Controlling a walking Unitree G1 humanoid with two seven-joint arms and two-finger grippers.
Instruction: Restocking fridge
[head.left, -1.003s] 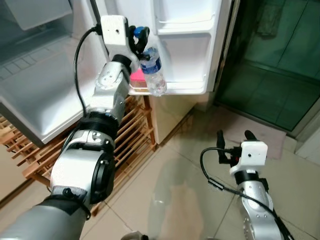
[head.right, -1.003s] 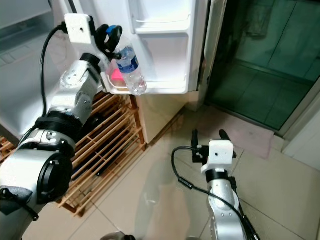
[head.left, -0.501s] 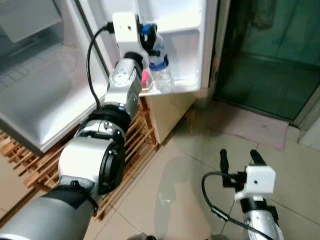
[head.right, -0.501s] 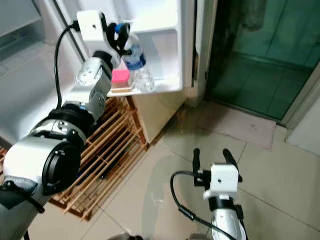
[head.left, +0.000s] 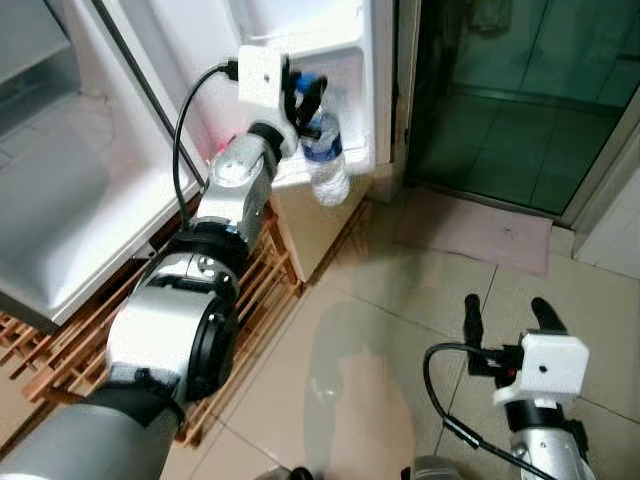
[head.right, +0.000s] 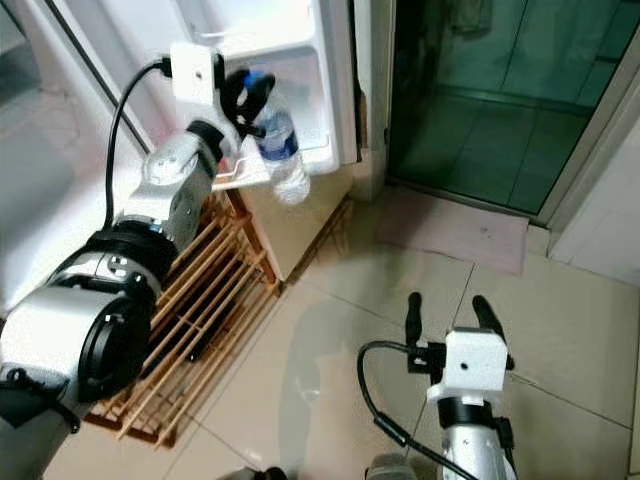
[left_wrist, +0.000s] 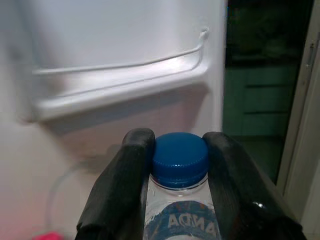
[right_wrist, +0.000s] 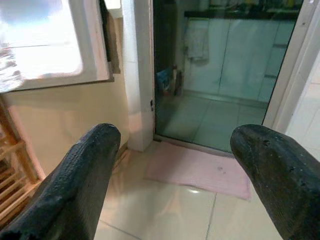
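Observation:
A clear water bottle (head.left: 326, 165) with a blue cap (left_wrist: 179, 158) and a blue label hangs at the lower shelf (head.left: 352, 100) of the open white fridge door. My left gripper (head.left: 304, 92) is shut on the bottle's neck, its black fingers (left_wrist: 127, 180) on either side of the cap. The bottle's base hangs below the edge of the door shelf. My right gripper (head.left: 507, 315) stands open low over the tiled floor, nothing between its fingers (right_wrist: 80, 170).
A wooden slatted rack (head.left: 250, 290) stands under the fridge body (head.left: 60, 200) on the left. A dark glass doorway (head.left: 500, 110) with a pink mat (head.left: 470, 225) lies to the right. Beige floor tiles (head.left: 380, 340) stretch ahead.
The view has swung, so the fridge door now sits further left and higher. My left gripper still holds the bottle at the door shelf, with the bottle now hanging lower past the shelf edge.

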